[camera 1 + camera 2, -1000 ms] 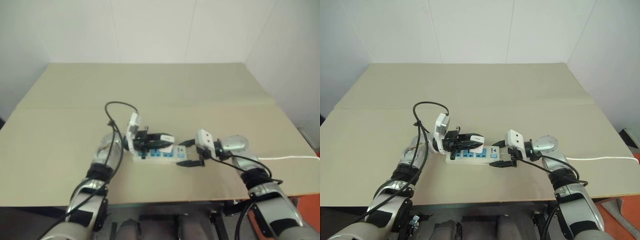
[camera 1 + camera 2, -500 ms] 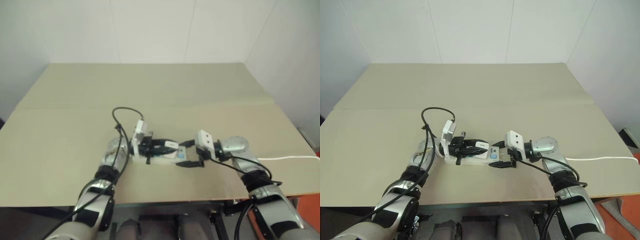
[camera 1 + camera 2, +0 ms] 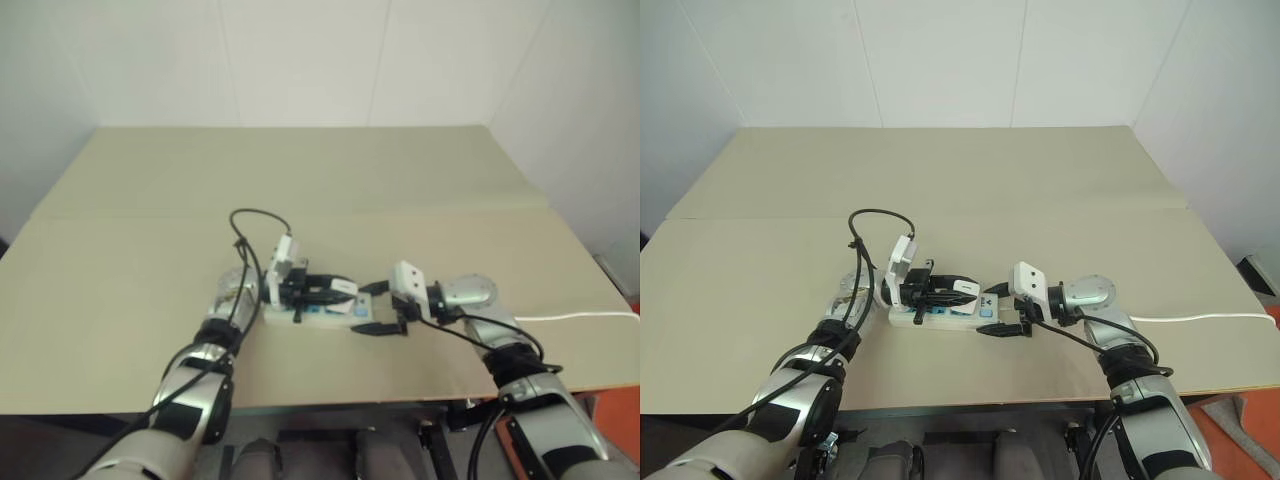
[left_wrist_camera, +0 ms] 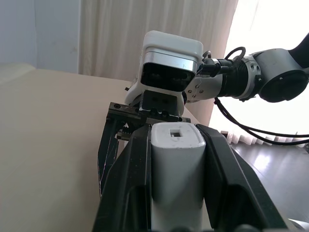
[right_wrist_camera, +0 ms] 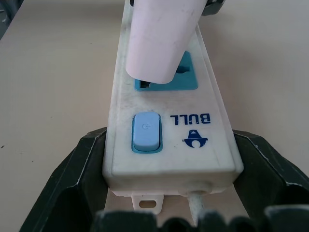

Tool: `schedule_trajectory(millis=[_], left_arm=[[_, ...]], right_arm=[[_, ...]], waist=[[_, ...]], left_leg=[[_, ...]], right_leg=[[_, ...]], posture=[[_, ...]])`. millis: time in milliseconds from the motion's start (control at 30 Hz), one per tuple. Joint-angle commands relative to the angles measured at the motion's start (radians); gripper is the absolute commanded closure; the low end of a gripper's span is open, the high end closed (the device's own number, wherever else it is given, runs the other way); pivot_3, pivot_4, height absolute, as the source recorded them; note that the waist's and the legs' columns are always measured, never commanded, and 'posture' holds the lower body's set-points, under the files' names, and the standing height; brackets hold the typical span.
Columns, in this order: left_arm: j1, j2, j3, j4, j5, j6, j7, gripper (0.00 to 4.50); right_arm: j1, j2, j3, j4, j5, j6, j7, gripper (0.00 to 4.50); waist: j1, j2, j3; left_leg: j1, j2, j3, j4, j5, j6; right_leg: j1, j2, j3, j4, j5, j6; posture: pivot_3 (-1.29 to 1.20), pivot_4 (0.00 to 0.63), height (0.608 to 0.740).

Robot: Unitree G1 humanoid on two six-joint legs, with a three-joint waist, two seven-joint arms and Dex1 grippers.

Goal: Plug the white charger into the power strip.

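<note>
The power strip (image 3: 938, 316) lies on the tan table, a white bar with blue socket faces. My left gripper (image 3: 965, 290) is shut on the white charger (image 3: 962, 288), holding it low over the strip. In the right wrist view the white charger (image 5: 161, 38) meets the blue socket (image 5: 186, 79) beside the blue switch (image 5: 146, 130); its prongs are hidden. My right gripper (image 3: 994, 308) is shut on the power strip's (image 5: 212, 145) cord end, one finger against each long side. In the left wrist view black fingers (image 4: 133, 164) clamp the white charger (image 4: 176, 159).
The strip's thin white cord (image 3: 1200, 318) runs right across the table (image 3: 1040, 190) to its right edge. White walls stand close behind and to the right. The table's front edge (image 3: 970, 405) lies just below the grippers.
My left forearm and wrist have swung right and sunk, bringing the charger lower onto the strip. The right gripper and the strip have stayed put.
</note>
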Motion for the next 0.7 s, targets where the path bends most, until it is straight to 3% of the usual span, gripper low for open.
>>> schedule_trajectory(millis=[33, 700], left_arm=[[-0.006, 0.001, -0.004, 0.021, 0.0, -0.025, -0.002, 3.48], [0.032, 0.091, -0.022, 0.005, -0.009, -0.074, -0.002, 3.48]], right_arm=[[0.036, 0.005, 0.047, 0.008, -0.043, 0.016, 0.006, 1.08], [0.023, 0.007, 0.052, 0.035, -0.051, -0.001, 0.009, 1.08]], waist=[[0.0, 0.0, 0.0], [-0.008, 0.0, -0.001]], left_leg=[[0.0, 0.0, 0.0, 0.0, 0.0, 0.0], [0.001, 0.001, 0.0, -0.001, 0.0, 0.0]], right_leg=[[0.0, 0.0, 0.0, 0.0, 0.0, 0.0], [0.0, 0.001, 0.001, 0.0, 0.0, 0.0]], posture=[[0.0, 0.15, 0.74], [0.0, 0.15, 0.74]])
